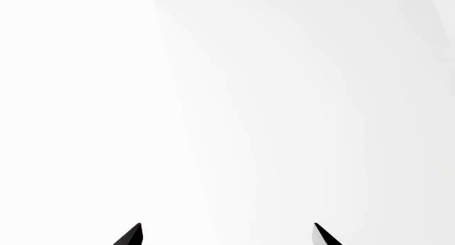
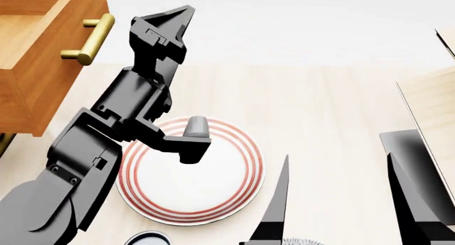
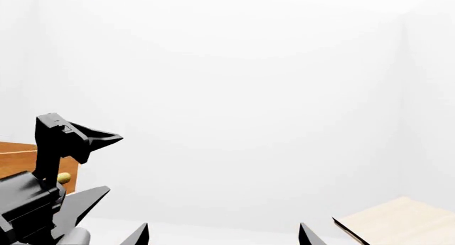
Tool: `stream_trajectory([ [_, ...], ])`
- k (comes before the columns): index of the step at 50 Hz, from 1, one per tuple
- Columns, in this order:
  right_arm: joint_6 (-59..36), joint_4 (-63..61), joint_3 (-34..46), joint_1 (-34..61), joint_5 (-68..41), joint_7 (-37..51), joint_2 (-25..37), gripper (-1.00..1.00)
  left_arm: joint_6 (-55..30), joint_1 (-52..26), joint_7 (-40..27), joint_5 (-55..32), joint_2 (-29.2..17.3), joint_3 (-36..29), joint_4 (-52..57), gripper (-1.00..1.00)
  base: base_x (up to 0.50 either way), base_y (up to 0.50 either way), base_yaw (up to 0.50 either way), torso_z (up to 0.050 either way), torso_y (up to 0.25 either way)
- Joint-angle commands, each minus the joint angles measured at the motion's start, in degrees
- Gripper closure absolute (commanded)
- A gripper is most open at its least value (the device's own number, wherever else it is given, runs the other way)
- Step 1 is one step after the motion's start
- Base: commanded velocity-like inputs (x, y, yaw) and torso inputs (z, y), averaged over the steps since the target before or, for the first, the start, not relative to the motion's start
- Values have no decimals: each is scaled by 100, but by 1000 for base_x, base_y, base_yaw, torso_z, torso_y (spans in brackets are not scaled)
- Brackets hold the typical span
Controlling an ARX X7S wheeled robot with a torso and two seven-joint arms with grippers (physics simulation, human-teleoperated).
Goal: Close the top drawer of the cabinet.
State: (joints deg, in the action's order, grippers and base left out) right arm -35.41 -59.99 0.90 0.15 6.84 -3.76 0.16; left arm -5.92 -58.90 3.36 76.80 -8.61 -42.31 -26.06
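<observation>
The top drawer of the cabinet stands pulled out at the upper left of the head view. Its lighter wood inside shows, and its brass bar handle is on the front. The rest of the cabinet is cut off by the left edge. My left gripper is raised just right of the handle, apart from it. In the left wrist view its gripper is open and empty, facing a white wall. My right gripper is low at the front, also open and empty in its own view. The drawer and its handle show there too.
A white plate with red rings lies on the pale tabletop under my left forearm. A pale wood rack on a black base stands at the right and also shows in the right wrist view. A small round rim is at the front edge.
</observation>
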Motion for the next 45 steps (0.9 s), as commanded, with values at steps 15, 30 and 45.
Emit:
stream_trajectory([
  [15, -70, 1, 86, 17, 15, 54, 11, -100, -38, -311, 216, 211, -448, 199, -341, -100, 0, 0, 0, 0, 0],
  [30, -72, 1, 111, 6, 20, 51, 9, -100, -144, -475, 200, 63, -604, 410, -550, -100, 0, 0, 0, 0, 0],
  [45, -75, 1, 139, -8, 40, 57, 11, -100, -266, -357, 125, -54, -662, 523, -816, -100, 0, 0, 0, 0, 0],
])
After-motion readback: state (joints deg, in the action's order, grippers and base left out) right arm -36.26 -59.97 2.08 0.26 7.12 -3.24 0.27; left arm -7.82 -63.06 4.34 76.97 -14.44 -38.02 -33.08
